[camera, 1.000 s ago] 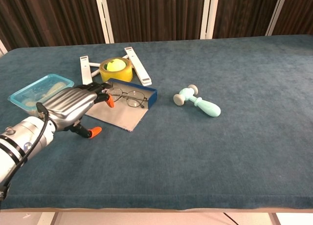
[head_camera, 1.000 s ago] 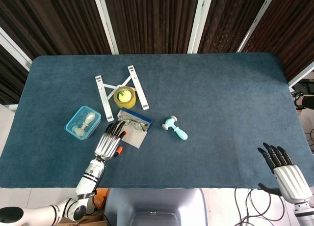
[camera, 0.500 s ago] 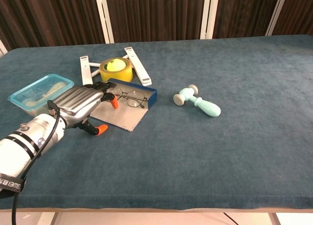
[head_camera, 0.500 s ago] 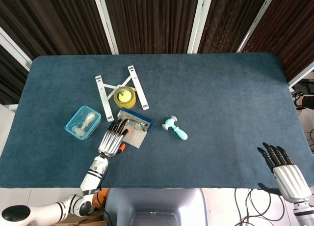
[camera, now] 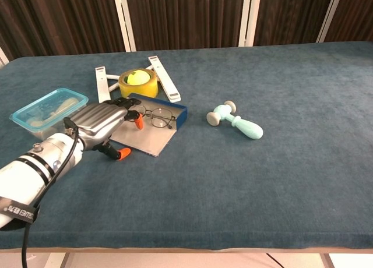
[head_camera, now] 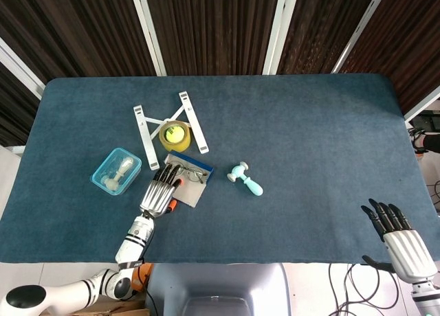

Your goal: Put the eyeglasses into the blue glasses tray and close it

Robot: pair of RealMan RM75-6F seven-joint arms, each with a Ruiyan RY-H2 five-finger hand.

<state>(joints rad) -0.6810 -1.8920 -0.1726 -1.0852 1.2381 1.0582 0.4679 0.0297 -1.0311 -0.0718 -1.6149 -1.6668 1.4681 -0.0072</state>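
Note:
The eyeglasses (head_camera: 187, 171) (camera: 152, 116) lie inside the open blue glasses tray (head_camera: 200, 170) (camera: 179, 112), whose grey lid flap (head_camera: 192, 191) (camera: 152, 139) lies flat on the table in front of it. My left hand (head_camera: 157, 193) (camera: 99, 123) lies palm down over the tray's left end, fingers stretched out flat toward the glasses and holding nothing; its fingertips reach the left lens. My right hand (head_camera: 400, 239) hovers open over the table's near right corner, seen only in the head view.
A yellow tape roll (head_camera: 174, 134) (camera: 138, 81) sits on a white folding stand (head_camera: 146, 135) (camera: 165, 77) behind the tray. A clear blue lidded box (head_camera: 116, 170) (camera: 48, 109) stands to the left. A mint-coloured small massage hammer (head_camera: 246, 179) (camera: 236, 121) lies to the right.
My left hand has slid slightly forward and to the right, still over the tray's left end near the glasses. The right hand has not moved.

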